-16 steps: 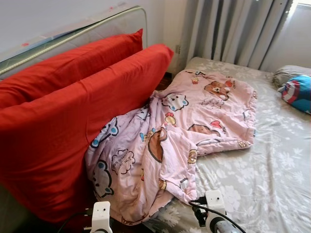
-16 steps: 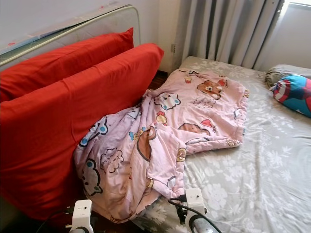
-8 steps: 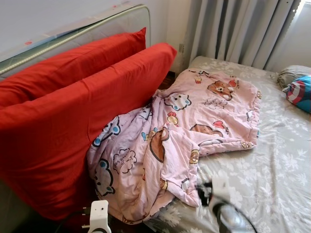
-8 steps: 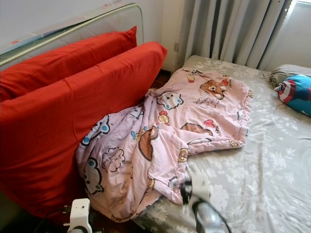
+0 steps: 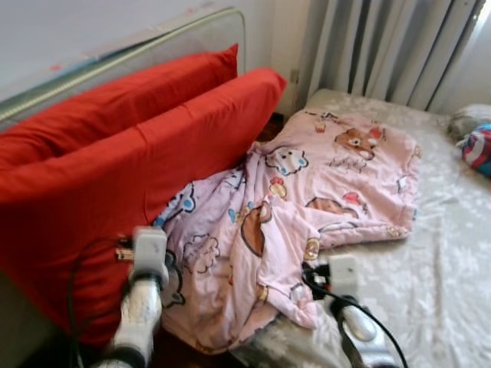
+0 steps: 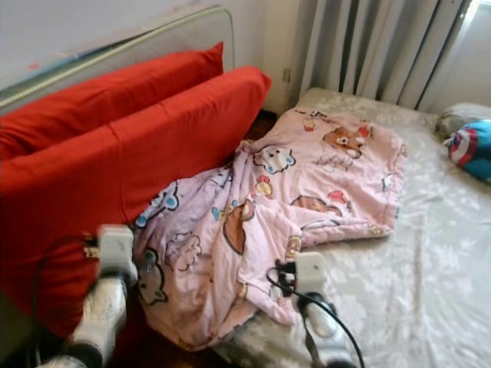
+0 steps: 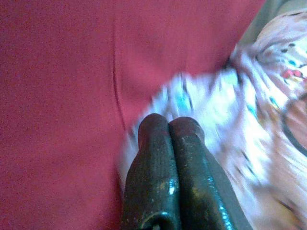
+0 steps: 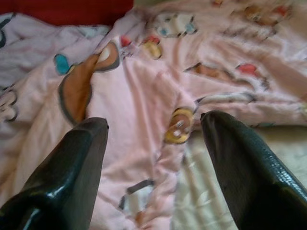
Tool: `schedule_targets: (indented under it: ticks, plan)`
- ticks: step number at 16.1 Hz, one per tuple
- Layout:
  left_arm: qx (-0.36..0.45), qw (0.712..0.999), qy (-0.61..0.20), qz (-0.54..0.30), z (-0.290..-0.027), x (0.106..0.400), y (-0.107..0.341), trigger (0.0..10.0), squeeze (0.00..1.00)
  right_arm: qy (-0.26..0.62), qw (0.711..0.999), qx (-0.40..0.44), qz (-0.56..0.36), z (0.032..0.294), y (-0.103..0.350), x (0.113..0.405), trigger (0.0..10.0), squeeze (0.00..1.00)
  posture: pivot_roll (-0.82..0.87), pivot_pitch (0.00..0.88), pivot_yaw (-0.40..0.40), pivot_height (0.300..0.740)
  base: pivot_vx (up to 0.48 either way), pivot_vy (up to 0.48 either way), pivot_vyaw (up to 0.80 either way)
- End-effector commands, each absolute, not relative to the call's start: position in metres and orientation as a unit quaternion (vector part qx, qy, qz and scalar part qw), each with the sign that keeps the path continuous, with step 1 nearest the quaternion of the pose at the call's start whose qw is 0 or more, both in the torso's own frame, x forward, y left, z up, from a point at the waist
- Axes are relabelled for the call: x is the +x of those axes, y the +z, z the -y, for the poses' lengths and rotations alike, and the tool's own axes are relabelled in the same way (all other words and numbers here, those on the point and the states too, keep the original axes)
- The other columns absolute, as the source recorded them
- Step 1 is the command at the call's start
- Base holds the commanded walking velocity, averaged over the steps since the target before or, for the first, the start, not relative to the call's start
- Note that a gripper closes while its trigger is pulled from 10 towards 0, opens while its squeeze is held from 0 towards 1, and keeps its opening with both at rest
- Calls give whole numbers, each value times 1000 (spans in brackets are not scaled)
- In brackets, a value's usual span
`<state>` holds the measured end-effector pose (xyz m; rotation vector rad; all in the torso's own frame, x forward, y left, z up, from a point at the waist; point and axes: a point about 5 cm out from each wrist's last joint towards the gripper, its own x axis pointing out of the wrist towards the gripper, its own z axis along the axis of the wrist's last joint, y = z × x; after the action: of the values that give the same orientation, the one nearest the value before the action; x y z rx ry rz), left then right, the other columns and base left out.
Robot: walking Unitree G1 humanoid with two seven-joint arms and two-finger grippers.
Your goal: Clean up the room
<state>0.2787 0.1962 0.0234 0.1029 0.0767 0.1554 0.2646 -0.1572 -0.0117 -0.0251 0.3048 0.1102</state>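
**Two arms over a messy bed**

The left end effector (image 7: 169,127) has its fingers pressed together, close to the red cushion (image 5: 115,184). The right end effector (image 8: 153,124) is spread wide above the pink blanket (image 5: 307,199). The blanket lies crumpled on the bed (image 5: 437,268), against the cushion. Grey curtains (image 5: 383,46) hang behind.

Blanket (image 5: 307,207) lay on bed (image 5: 430,284), spilling off its left edge | two cushions (image 5: 138,161) leaned left of blanket, against headboard (image 5: 153,47) | curtains (image 5: 383,46) behind bed | pillow (image 5: 479,146) at far right
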Motion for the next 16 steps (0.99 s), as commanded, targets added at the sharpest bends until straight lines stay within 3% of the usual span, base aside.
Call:
schedule_targets:
  ticks: [1,6,16]
  plan:
    - [14,996,83,-32,-202,278,27,10000,0,58,989,-9,-135,156,-8,266,10000,0,-44,0,-36,740,0,0,0]
    - [24,995,92,11,-203,266,32,10000,0,57,994,-15,-91,157,-2,261,10000,0,-40,0,-43,740,0,0,0]
    - [-13,997,76,-7,-194,266,32,10000,0,73,994,-3,-84,141,3,266,10000,0,-43,0,-38,740,0,73,0]
